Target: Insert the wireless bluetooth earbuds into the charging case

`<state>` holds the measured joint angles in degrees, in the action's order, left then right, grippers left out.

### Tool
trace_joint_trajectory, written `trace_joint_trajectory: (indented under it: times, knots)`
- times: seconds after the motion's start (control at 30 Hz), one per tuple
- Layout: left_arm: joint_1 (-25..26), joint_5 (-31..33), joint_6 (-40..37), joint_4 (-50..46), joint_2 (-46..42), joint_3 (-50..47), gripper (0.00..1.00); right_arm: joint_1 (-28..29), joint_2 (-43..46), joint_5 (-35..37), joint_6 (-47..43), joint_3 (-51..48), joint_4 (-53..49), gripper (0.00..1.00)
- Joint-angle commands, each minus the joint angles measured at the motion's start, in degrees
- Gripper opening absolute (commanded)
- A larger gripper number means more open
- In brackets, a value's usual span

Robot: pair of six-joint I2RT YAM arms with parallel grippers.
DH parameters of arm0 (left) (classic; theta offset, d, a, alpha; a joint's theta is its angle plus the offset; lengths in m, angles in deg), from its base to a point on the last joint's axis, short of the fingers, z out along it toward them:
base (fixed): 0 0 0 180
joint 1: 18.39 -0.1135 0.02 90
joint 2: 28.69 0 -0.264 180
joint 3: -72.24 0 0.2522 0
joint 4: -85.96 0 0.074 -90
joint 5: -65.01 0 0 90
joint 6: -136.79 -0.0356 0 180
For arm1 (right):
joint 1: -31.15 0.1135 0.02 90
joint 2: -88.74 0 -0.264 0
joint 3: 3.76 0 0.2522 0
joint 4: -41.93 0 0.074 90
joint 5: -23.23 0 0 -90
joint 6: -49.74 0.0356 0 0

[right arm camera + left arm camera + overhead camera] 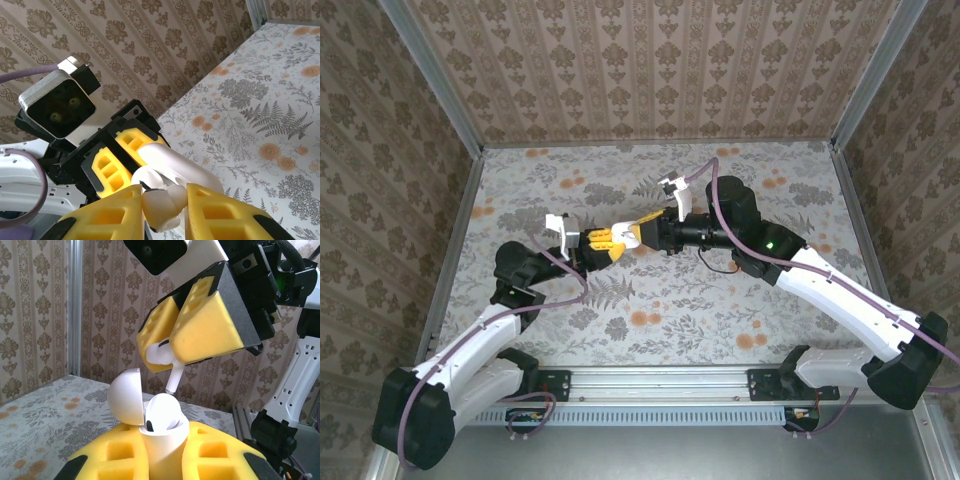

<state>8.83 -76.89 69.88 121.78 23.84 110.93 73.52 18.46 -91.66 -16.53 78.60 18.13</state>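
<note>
A floral-printed tabletop point(650, 320) sits enclosed by damask-papered walls point(650, 70).

Above the table's point(720, 320) middle, the charging case point(164, 447) sits between the left gripper's point(603, 238) fingers, one earbud point(161, 410) in it, another earbud point(173, 377) just above, between the right gripper's point(632, 233) fingers

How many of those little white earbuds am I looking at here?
2. One earbud sits in the open charging case; the other earbud is pinched in the right gripper, just above it. More could be hidden.
</note>
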Motion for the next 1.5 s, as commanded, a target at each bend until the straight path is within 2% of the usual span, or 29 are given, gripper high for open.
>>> trace_joint_trajectory:
  times: [0.0, 0.27, 0.57, 0.93, 1.13, 1.3, 1.47]
  knots:
    - [-0.33, -1.63, 1.84, 3.23, -0.75, 2.32, 0.0, -0.09, -0.03, 0.27, -1.64, 0.13, -0.2, 0.23]
    - [-0.15, -1.8, 2.32, 3.63, -0.51, 2.61, 0.0, -0.1, -0.88, 0.11, -1.96, -0.04, -1.15, 0.23]
    - [-0.11, -2.41, 2.81, 4.2, -0.41, 2.76, 0.0, -0.48, -2.54, -1.07, -3.2, 1.99, -7.36, 0.22]
    - [-0.11, -4.44, 6.61, 7.0, 1.58, 4.28, 0.0, -2.2, -4.43, -11.62, -6.48, 4.5, -12.96, 0.21]
    - [-0.06, -5.58, 9.43, 8.88, 3.17, 5.44, 0.0, -2.17, -3.85, -9.8, -10.62, 5.05, -17.01, 0.21]
    - [-0.03, -5.58, 10.57, 10.29, 3.96, 5.9, 0.0, -2.15, -4.16, -7.85, -10.37, 4.49, -17.33, 0.21]
    - [0.27, -5.49, 10.36, 10.28, 4.2, 5.94, 0.0, -2.12, -4.51, -4.85, -8.59, 4.53, -17.12, 0.28]
